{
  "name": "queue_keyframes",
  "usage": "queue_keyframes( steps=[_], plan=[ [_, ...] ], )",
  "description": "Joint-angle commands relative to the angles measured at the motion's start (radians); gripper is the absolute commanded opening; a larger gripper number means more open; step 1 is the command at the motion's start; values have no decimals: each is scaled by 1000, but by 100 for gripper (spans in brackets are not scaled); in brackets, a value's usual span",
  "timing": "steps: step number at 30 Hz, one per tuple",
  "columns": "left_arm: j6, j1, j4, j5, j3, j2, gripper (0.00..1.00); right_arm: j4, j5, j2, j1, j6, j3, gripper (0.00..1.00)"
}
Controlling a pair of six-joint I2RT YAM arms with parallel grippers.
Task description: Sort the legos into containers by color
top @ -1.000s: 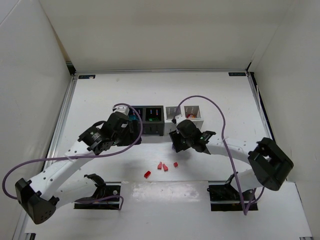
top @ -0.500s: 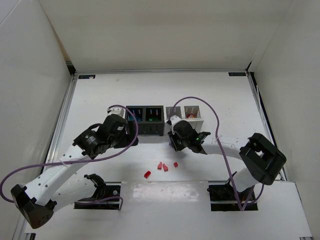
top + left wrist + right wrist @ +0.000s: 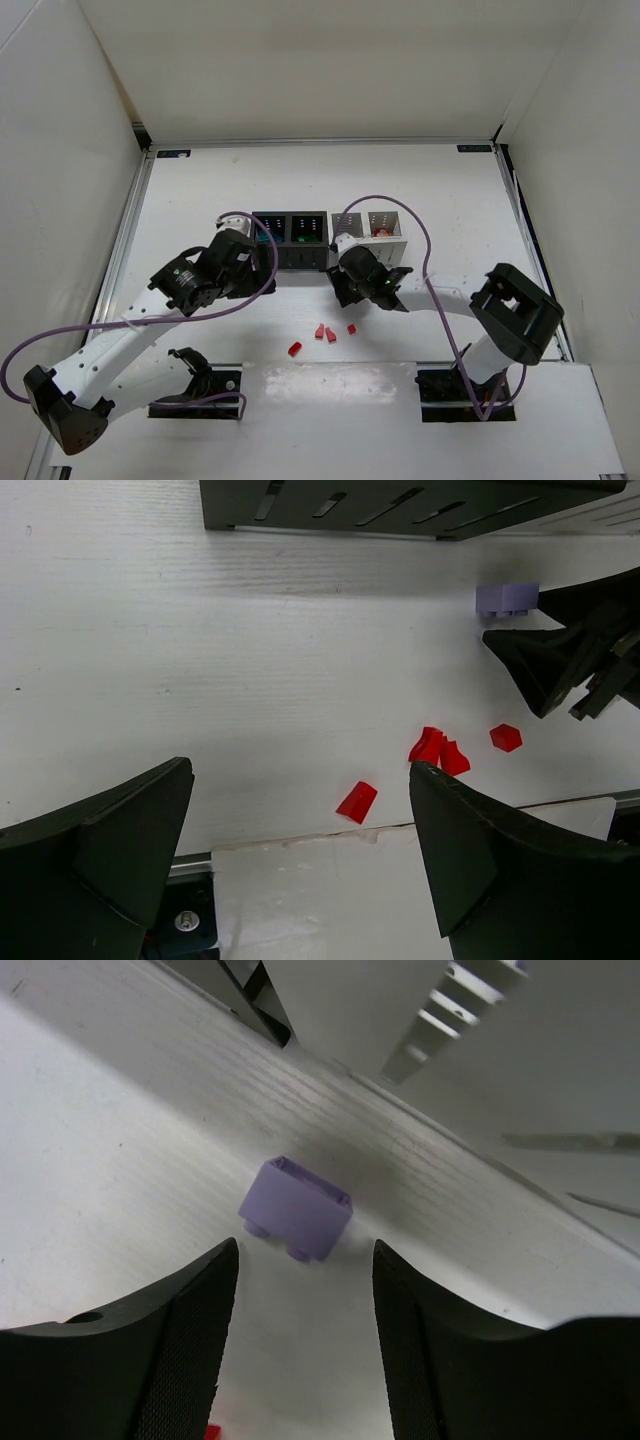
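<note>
The right gripper is hovering with fingers spread around a lilac brick lying loose on the surface, just before the bins. The left gripper is hanging wide open to the left of 4 red bricks.

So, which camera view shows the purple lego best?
The right wrist view: the purple lego sits close and sharp in the middle of the picture, lying free on the surface. The left wrist view shows it only small, near the right edge. In the top view I cannot make it out beneath the right gripper.
</note>
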State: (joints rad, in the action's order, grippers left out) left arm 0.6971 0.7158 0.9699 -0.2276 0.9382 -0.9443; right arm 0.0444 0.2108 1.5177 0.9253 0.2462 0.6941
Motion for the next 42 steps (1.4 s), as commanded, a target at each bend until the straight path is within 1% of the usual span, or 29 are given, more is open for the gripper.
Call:
queue_keyframes(
  steps=[1,7,10,14,15,17,20,21,23,26,27,28,30,31,32,33,34,35,36,37,39,42],
  plan=[
    [4,4,15,-10,5,18,100,51,67,50,24,44,54,60],
    [-8,4,49,-22,20,13,100,41,154,119,75,108,102,61],
    [-14,2,56,-26,24,10,100,40,186,130,79,139,107,61],
    [-16,2,62,-29,28,7,100,20,209,127,67,175,108,58],
    [-18,4,64,-27,30,9,100,20,216,128,58,182,107,56],
    [-19,2,64,-27,28,6,100,17,235,131,60,192,104,54],
    [-21,5,69,-27,31,10,100,8,240,127,67,191,105,41],
    [-19,2,72,-29,34,10,100,-3,246,115,67,191,111,31],
    [-16,4,75,-29,37,16,100,-21,257,98,84,185,108,25],
    [-19,2,69,-33,37,33,100,-40,243,32,86,157,123,22],
    [-21,4,66,-36,37,35,100,-119,233,-25,86,156,143,22],
    [-25,4,67,-38,40,41,100,-138,234,-48,86,154,145,22],
    [-37,4,63,-42,45,42,100,-202,226,-161,80,133,166,20],
    [-41,4,62,-47,47,42,100,-236,226,-183,76,121,170,20],
    [-47,2,61,-49,54,42,100,-259,217,-235,69,119,179,20],
    [-50,4,53,-56,57,42,100,-300,202,-263,32,117,197,20],
    [-53,4,52,-56,59,42,100,-328,175,-330,14,108,211,20],
    [-57,5,41,-58,60,39,100,-340,161,-349,-41,105,220,20],
    [-59,4,32,-59,60,39,100,-347,144,-367,-63,94,223,20],
    [-65,4,27,-59,60,35,100,-359,107,-413,-83,49,235,20],
    [-73,5,7,-56,63,26,100,-382,92,-436,-155,15,252,20],
    [-94,4,-8,-56,70,-3,100,-420,12,-442,-247,-22,304,20]
  ],
)
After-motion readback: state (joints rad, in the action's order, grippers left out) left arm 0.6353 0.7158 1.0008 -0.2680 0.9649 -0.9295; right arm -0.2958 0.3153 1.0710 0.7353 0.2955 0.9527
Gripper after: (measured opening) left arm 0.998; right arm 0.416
